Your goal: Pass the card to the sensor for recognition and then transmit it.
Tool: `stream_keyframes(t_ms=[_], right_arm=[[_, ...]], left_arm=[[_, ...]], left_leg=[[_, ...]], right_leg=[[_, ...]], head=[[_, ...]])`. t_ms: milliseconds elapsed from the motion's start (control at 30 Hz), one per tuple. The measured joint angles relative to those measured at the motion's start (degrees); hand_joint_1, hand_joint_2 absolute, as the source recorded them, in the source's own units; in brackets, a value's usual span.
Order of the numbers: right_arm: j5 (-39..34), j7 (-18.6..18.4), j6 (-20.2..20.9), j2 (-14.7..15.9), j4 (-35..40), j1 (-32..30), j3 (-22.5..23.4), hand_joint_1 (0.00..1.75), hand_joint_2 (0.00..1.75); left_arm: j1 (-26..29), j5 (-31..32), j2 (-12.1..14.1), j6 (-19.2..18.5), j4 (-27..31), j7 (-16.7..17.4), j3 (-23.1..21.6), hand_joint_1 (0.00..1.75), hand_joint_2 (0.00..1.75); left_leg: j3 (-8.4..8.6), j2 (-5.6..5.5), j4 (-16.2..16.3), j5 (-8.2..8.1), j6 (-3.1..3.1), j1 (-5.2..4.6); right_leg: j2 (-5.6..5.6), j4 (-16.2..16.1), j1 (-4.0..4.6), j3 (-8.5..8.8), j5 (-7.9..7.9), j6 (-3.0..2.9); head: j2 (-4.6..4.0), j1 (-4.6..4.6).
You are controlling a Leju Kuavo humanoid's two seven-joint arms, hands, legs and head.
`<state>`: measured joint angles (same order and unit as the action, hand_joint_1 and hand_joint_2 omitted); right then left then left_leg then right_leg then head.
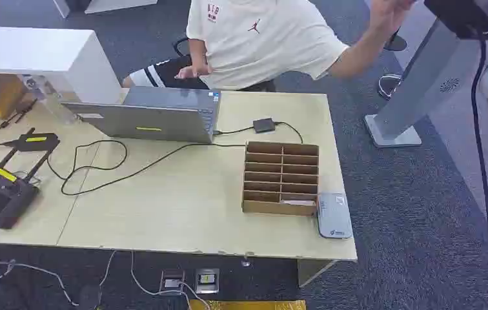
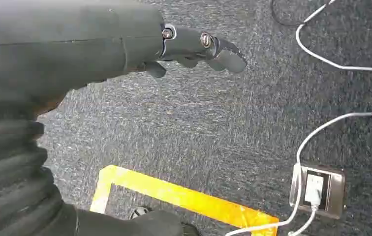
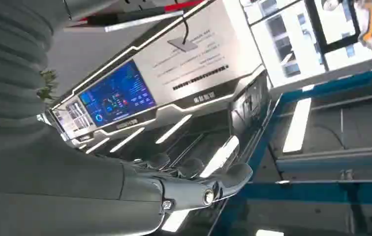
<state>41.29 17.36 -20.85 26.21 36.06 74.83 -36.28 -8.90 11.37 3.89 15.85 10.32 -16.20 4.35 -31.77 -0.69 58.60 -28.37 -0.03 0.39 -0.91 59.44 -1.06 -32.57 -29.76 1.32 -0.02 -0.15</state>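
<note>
Task not begun: both hands, left and right, empty, fingers loosely apart, far from the card; next, reach for it.

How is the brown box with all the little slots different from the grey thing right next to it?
The cardboard box is brown, stands taller and is split into many open slots; the grey sensor is flat, smaller and smooth on top. The box sits further in on the table; the sensor lies nearer its corner. Both rest side by side on the table.

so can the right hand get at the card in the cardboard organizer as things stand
Probably not yet. The right hand is raised, facing a wall display, well away from the table. The card lies uncovered in the cardboard organizer, so nothing blocks it.
</note>
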Motion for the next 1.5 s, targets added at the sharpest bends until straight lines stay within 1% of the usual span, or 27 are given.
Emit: stream_keyframes(t_ms=[200, 400, 633, 667, 700, 733, 900, 1133, 1500], right_arm=[[2.89, -1.68, 1.16, -0.17, 0.72, -3.61, -1.53, 0.00, 1.75], [3.34, -3.87, 1.09, -0.20, 1.42, -7.40, -2.75, 0.00, 1.75], [3.67, -4.42, 0.74, -0.11, 1.84, -9.04, -3.41, 0.00, 1.75], [3.76, -4.37, 0.68, -0.07, 1.84, -9.14, -3.43, 0.19, 1.75], [3.83, -4.28, 0.68, -0.02, 1.84, -9.23, -3.50, 1.59, 1.75], [3.76, -4.07, 0.68, 0.02, 1.84, -9.31, -3.59, 1.75, 1.75], [2.86, -3.32, 1.14, 0.02, 1.84, -9.62, -3.61, 1.75, 1.75], [1.97, -3.02, 3.43, -0.07, 1.84, -9.68, -3.61, 1.75, 1.75], [1.75, -2.65, 3.87, -0.37, 1.86, -9.74, -3.61, 1.75, 1.75]], left_arm=[[-0.26, 0.00, 0.11, -0.07, 0.22, 0.20, -1.29, 0.00, 1.75], [-0.35, -0.26, 0.11, -0.15, 0.33, 0.26, -2.06, 0.00, 1.75], [-0.34, -0.70, 0.11, -0.07, 0.33, 0.55, -2.62, 0.00, 1.75], [-0.34, -0.85, 0.11, -0.04, 0.33, 0.55, -2.80, 0.00, 1.75], [-0.34, -0.87, 0.11, 0.00, 0.33, 0.55, -2.93, 0.00, 1.75], [-0.34, -1.14, 0.11, 0.02, 0.33, 0.55, -2.95, 0.00, 1.75], [-0.31, -1.51, 0.11, 0.13, 0.33, 0.55, -3.06, 0.00, 1.75], [-0.06, -1.92, 0.11, 0.35, 0.33, 0.55, -3.28, 0.00, 1.75], [-0.02, -2.43, 0.11, 0.55, 0.33, 0.55, -3.39, 0.00, 1.75]], left_leg=[[0.00, 0.06, 0.01, -0.01, 0.00, 0.00], [0.01, 0.09, 0.00, -0.01, 0.00, 0.00], [0.00, 0.14, 0.00, -0.01, 0.00, 0.00], [0.00, 0.14, 0.00, -0.01, 0.00, 0.00], [-0.01, 0.14, 0.00, -0.01, 0.00, 0.00], [-0.02, 0.15, 0.00, -0.01, 0.00, 0.00], [-0.02, 0.17, 0.00, -0.01, 0.00, 0.00], [-0.02, 0.17, 0.00, -0.01, 0.00, 0.00], [-0.03, 0.17, 0.00, -0.01, 0.00, 0.00]], right_leg=[[0.04, -0.02, 0.00, -0.03, 0.00, 0.00], [0.06, -0.02, 0.00, -0.04, 0.01, -0.02], [0.09, -0.02, 0.00, -0.08, 0.02, -0.03], [0.09, -0.02, 0.00, -0.08, 0.02, -0.03], [0.09, -0.02, 0.00, -0.08, 0.02, -0.03], [0.10, -0.02, 0.00, -0.08, 0.02, -0.03], [0.13, -0.02, 0.00, -0.09, 0.02, -0.04], [0.13, -0.02, 0.00, -0.08, 0.03, -0.04], [0.12, -0.02, 0.00, -0.08, 0.03, -0.04]], head=[[0.00, 0.00], [0.00, 0.00], [0.00, 0.00], [0.00, 0.00], [0.00, 0.02], [0.00, 0.02], [0.00, 0.00], [0.00, 0.00], [0.00, 0.00]])
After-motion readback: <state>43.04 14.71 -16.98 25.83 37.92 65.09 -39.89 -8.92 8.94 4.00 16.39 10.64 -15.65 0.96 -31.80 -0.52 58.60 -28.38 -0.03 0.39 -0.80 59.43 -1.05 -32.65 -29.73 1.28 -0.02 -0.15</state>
